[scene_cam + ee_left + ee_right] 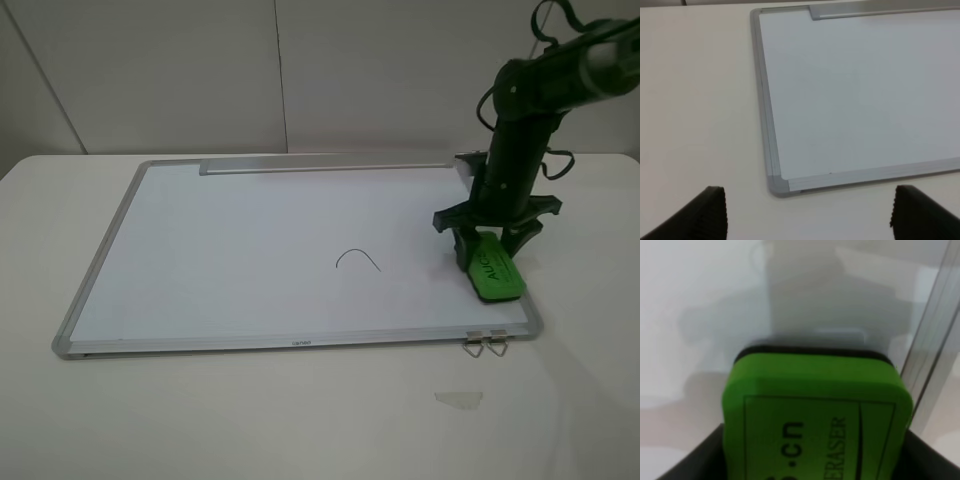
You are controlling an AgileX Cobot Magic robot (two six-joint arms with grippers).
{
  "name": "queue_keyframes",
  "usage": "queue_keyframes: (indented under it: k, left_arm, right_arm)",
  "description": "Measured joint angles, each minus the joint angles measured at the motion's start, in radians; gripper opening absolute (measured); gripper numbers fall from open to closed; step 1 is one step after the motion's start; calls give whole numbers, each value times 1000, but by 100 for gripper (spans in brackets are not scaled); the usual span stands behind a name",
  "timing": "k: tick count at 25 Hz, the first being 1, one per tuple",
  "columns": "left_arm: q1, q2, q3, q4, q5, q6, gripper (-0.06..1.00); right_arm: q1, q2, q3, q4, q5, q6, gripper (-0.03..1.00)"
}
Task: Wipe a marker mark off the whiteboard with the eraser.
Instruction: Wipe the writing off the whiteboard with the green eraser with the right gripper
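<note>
The whiteboard (pixel 250 250) lies flat on the table, and the marker mark (pixel 358 260), a thin dark arch, is drawn right of its middle. The green eraser (pixel 494 268) is held just above the board's near right corner, a short way right of the mark. My right gripper (pixel 492 240) comes down from above and is shut on the eraser's far end. In the right wrist view the eraser (pixel 815 410) fills the lower middle of the frame between dark fingers (pixel 695 460). My left gripper (pixel 807 220) is open and empty, above the bare table off the whiteboard's (pixel 865 90) near left corner.
A grey tray strip (pixel 325 165) runs along the board's far edge. Two metal clips (pixel 486 343) stick out from the near right of the frame. A small clear scrap of tape (pixel 458 399) lies on the white table in front of the board.
</note>
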Motion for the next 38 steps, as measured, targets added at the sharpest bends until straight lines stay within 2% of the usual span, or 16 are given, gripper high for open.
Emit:
queue_keyframes:
  k: [4, 9, 17, 21, 27, 38]
  left_arm:
    - [0, 0, 0, 0, 0, 0, 69]
    - [0, 0, 0, 0, 0, 0, 69]
    - [0, 0, 0, 0, 0, 0, 69]
    - [0, 0, 0, 0, 0, 0, 69]
    - [0, 0, 0, 0, 0, 0, 69]
    - [0, 0, 0, 0, 0, 0, 69]
  right_arm:
    - [28, -49, -75, 14, 72, 0, 60]
    - [137, -60, -152, 20, 98, 0, 60]
    - [373, -30, -173, 10, 1, -2, 60]
    - [449, 28, -173, -34, -46, -3, 60]
    - [477, 123, -173, -50, -124, -39, 60]
    - [477, 173, -196, -42, -120, -86, 60]
